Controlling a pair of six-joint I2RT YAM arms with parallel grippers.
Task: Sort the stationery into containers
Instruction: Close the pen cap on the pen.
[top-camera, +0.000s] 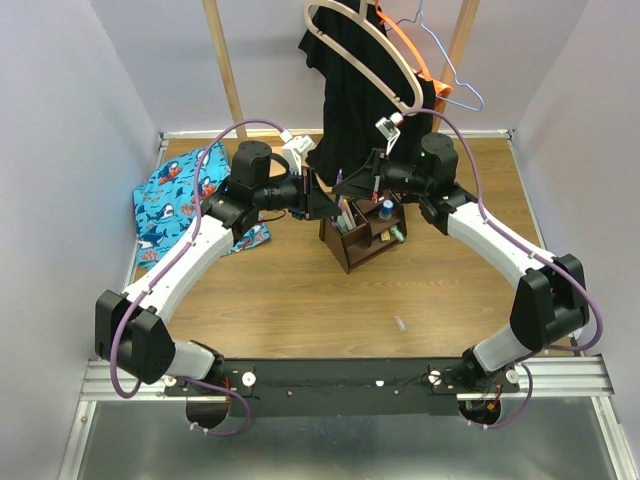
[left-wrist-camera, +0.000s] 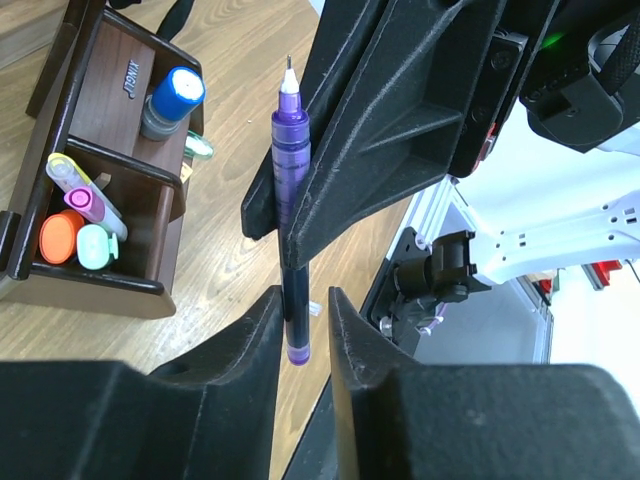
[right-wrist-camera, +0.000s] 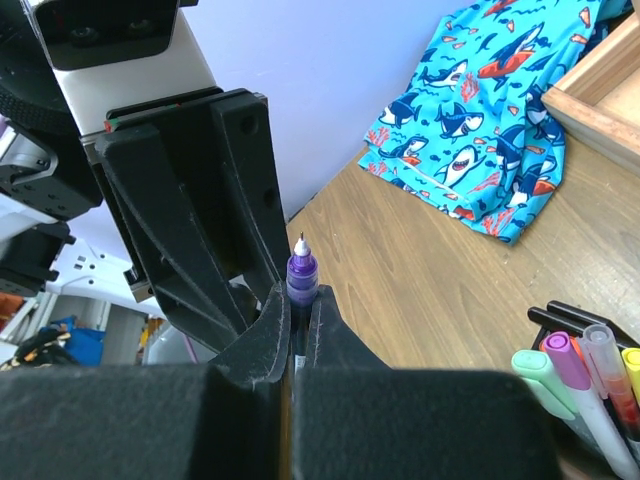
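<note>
A thin purple pen (left-wrist-camera: 288, 150) (right-wrist-camera: 302, 275) hangs tip-up above the table, just left of the dark brown organizer (top-camera: 362, 240) (left-wrist-camera: 140, 290). My right gripper (right-wrist-camera: 300, 292) is shut on the pen's barrel. My left gripper (left-wrist-camera: 303, 300) stands open around the pen's lower end: the pen lies against one finger, with a gap to the other. The two grippers meet at the pen (top-camera: 339, 180). The organizer's slots hold an orange marker (left-wrist-camera: 60, 238), a pale green marker (left-wrist-camera: 97, 246), a pink marker (left-wrist-camera: 88, 205), a yellow marker (left-wrist-camera: 65, 170) and a blue bottle (left-wrist-camera: 175, 98).
A blue shark-patterned cloth (top-camera: 185, 195) (right-wrist-camera: 490, 120) lies at the back left. A black garment (top-camera: 365, 90) hangs on a rack behind the organizer, over a light wooden base (right-wrist-camera: 600, 90). A small clear cap (top-camera: 399, 323) lies on the table in front.
</note>
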